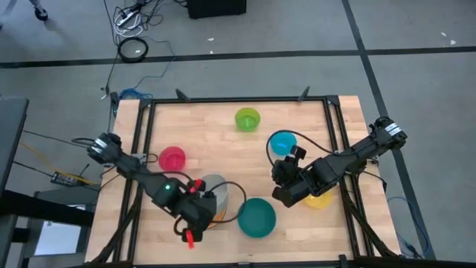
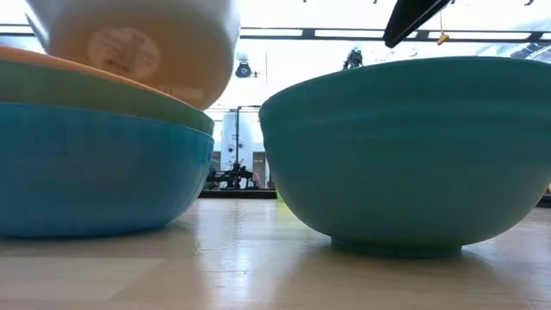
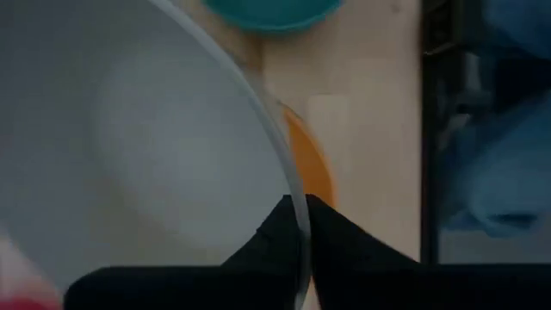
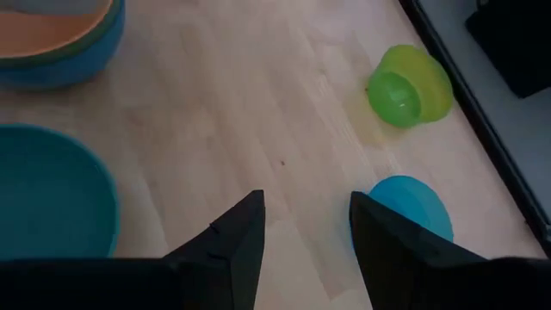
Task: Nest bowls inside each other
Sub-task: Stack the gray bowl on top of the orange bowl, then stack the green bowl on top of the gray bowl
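Observation:
The grey bowl hangs tilted just above a stack of orange, dark green and blue bowls near the table's front edge, with my left gripper shut on it. To the right of the stack, the teal bowl rests on its base. The pink-red bowl, lime green bowl and cyan bowl lie farther back. My right gripper hovers open above the table right of the teal bowl, and that arm partly covers the yellow bowl. My left gripper pinches the grey bowl's rim, one finger inside the bowl and one outside. The fingers come from above, slanting down. The bowl is lifted clear and tilted over the orange bowl of the stack.
A black frame borders the wooden tabletop. Bare wood lies between the stack, the teal bowl and the lime green bowl. Cables trail off the table's left side.

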### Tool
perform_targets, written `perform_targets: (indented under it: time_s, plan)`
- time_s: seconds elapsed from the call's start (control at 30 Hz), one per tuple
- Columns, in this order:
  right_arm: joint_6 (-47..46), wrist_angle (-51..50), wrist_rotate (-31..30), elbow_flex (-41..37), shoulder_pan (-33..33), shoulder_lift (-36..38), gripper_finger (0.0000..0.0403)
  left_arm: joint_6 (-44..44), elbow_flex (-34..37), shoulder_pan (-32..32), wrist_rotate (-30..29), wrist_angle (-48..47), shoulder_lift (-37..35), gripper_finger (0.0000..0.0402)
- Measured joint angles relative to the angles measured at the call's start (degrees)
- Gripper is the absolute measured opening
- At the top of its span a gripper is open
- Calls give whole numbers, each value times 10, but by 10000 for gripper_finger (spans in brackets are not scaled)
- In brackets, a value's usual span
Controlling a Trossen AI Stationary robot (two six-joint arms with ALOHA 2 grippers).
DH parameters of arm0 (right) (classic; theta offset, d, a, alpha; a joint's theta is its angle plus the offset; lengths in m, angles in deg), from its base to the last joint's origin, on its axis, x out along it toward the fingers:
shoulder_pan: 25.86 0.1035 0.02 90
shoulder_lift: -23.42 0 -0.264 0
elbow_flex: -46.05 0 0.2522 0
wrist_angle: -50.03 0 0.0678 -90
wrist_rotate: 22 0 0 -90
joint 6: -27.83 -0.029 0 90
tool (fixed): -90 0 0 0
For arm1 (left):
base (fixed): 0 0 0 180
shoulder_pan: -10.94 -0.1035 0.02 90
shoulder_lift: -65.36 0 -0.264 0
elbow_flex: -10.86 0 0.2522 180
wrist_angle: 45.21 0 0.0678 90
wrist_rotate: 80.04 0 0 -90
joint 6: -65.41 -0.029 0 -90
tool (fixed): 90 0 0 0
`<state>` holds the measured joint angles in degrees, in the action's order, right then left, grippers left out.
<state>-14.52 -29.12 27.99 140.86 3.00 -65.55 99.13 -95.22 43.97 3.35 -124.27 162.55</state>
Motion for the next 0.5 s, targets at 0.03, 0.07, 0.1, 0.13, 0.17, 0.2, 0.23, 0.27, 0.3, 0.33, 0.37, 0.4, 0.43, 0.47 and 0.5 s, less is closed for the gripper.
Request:
perform_targets:
  time_s: [0.03, 0.07, 0.1, 0.13, 0.17, 0.2, 0.23, 0.27, 0.3, 0.33, 0.37, 0.4, 0.43, 0.47, 0.5]
  plan:
    - [0, 0, 4, 0, 0, 0, 157, 11, 0, -2, 0, -3, 2, 51]
    - [0, 0, 9, 0, 0, 0, 157, 21, 0, -5, 2, -9, 5, 66]
    - [0, 0, 13, 0, 1, 0, 157, 29, 0, -7, 3, -19, 6, 81]
    - [0, 0, 16, 0, 3, 0, 157, 41, 0, -7, 5, -30, 6, 96]
    - [0, 0, 18, 0, 4, 0, 157, 50, 0, -8, 7, -35, 6, 109]
    - [-1, 1, 19, 0, 6, 0, 157, 57, 0, -8, 11, -36, 6, 122]
    - [-1, 1, 19, 0, 7, 0, 157, 60, 0, -8, 21, -38, 6, 133]
    - [-1, 1, 19, 0, 8, 0, 157, 65, 0, -8, 35, -40, 6, 143]
    - [-1, 2, 19, 0, 9, 0, 157, 69, 0, -8, 48, -41, 6, 151]
    - [-2, 1, 20, 0, 11, 0, 157, 72, 0, -8, 58, -41, 6, 158]
    - [-4, 1, 21, 0, 12, 0, 157, 76, 0, -7, 68, -40, 6, 165]
    - [-5, 1, 23, 0, 14, 0, 157, 80, 0, -7, 78, -40, 6, 169]
    - [-5, 1, 27, 0, 15, 0, 157, 85, 0, -6, 87, -40, 6, 173]
    - [-6, 1, 35, 0, 16, 0, 157, 86, 0, -7, 99, -40, 6, 176]
    - [-10, 2, 48, 0, 16, 0, 157, 86, 0, -7, 110, -39, 6, 178]
